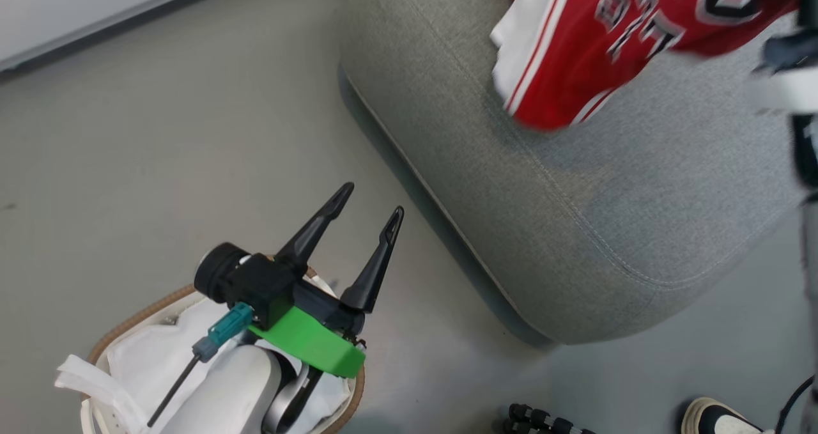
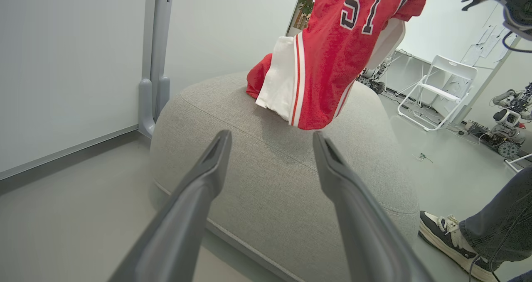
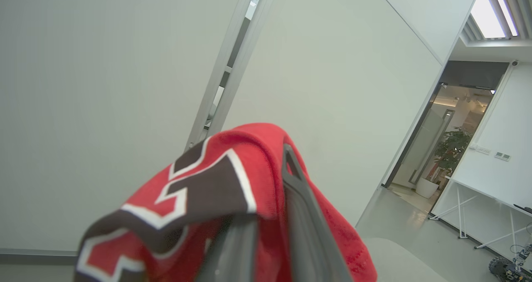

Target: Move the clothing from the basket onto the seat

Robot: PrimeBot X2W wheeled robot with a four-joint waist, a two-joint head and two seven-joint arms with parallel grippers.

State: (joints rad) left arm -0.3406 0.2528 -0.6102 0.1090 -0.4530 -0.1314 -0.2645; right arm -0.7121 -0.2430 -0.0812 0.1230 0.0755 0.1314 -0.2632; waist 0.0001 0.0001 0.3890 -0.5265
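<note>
The clothing, a red jersey [image 1: 613,44] with black-and-white numerals, hangs over the far part of the grey seat [image 1: 575,217]. My right gripper [image 3: 268,174] is shut on a fold of the jersey [image 3: 232,178]. The right arm [image 1: 789,82] shows blurred at the view's right edge. In the left wrist view the jersey [image 2: 332,57] dangles with its hem just above the seat [image 2: 270,178], and a red-and-white part lies on the cushion. My left gripper [image 1: 374,201] is open and holds nothing, raised over the basket [image 1: 137,316], where a white liner shows; its fingers [image 2: 199,190] point at the seat.
A person's shoe [image 1: 719,418] and trouser leg [image 2: 498,224] stand on the floor right of the seat. A small black tripod-like thing [image 1: 537,419] lies near it. A white folding chair [image 2: 440,87] and other robots stand further back. A wall post [image 2: 153,66] rises behind the seat.
</note>
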